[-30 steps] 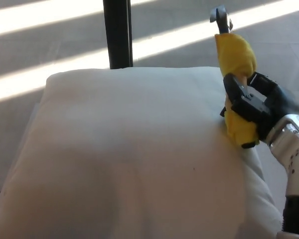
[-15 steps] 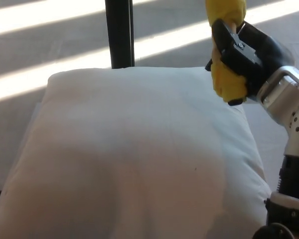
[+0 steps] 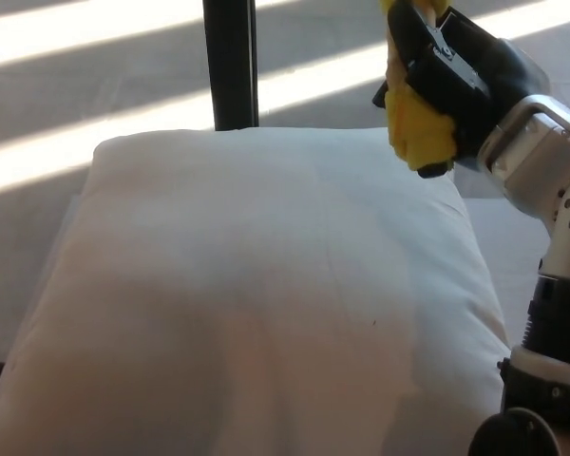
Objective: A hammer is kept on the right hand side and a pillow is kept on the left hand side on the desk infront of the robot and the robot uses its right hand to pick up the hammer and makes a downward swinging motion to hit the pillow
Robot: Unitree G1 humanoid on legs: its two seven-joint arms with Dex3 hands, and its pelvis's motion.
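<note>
Hammer point(image 3: 416, 119): yellow-wrapped handle, raised above the far right corner of the pillow; its head runs off the top edge of the head view, so you cannot check which way the face points.
Right hand point(image 3: 451, 81): black fingers closed around the hammer's handle, wrist cocked up, silver forearm coming in from the right.
Left hand: not in view.
Pillow point(image 3: 256, 294): white, lying flat, filling most of the view; its top is bare and nothing sits on it. Little of the worktop shows beneath it.
Black post point(image 3: 230, 62): upright just beyond the pillow's far edge, left of the hammer.
Step in hand: top of the swing, by the look of it; the downward blow is not yet made.
How to do it well: bring the hammer down and inward, toward the pillow's middle rather than its right edge, where a blow could slip off the side. Keep the grip firm through contact so the handle does not twist. Steer clear of the post.
</note>
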